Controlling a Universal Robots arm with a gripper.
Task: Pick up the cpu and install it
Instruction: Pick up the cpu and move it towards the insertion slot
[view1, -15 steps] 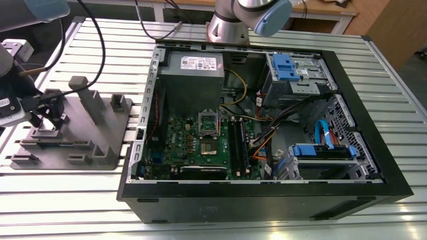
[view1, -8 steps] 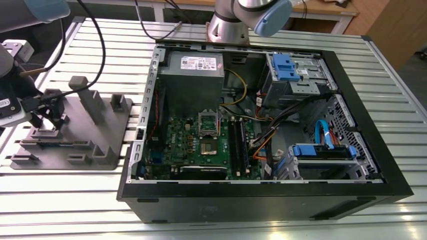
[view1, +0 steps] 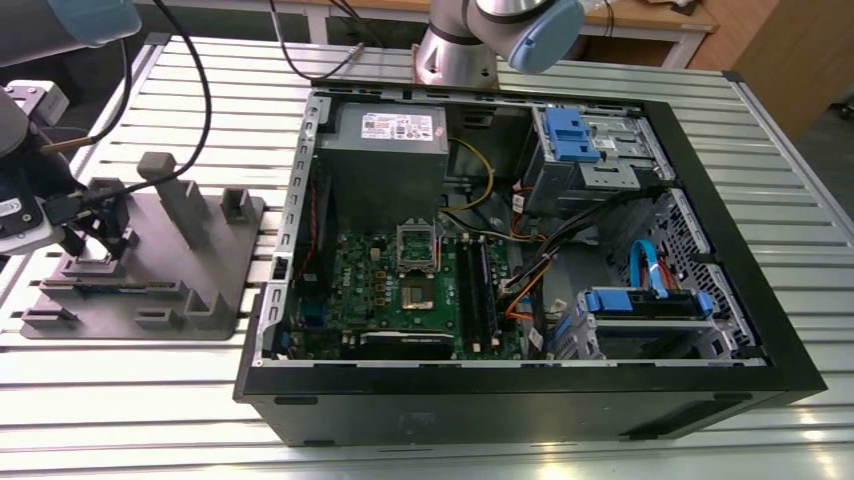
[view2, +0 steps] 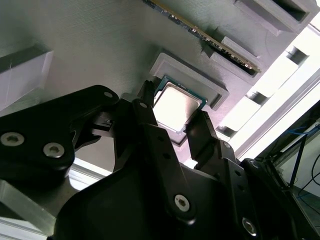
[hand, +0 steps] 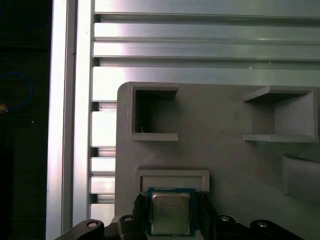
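The cpu (view2: 175, 102) (hand: 171, 214), a small square chip with a silvery top, sits at a shallow pocket of the grey plastic tray (view1: 200, 250) on the exterior view's left. My gripper (view2: 174, 111) (hand: 171, 216) (view1: 96, 245) is down on the tray. Its two black fingers (view2: 200, 131) stand at opposite sides of the chip, but it is not shut on the cpu. The green motherboard (view1: 380, 285) lies inside the open computer case, and its metal socket frame (view1: 416, 243) stands flipped up.
The open black computer case (view1: 534, 400) fills the middle and the exterior view's right, with a power supply (view1: 387, 135), blue drive bays (view1: 567, 135) and cables. Upright blocks (view1: 174, 195) rise from the tray beside my gripper. Everything rests on a slatted aluminium table (view1: 160, 80).
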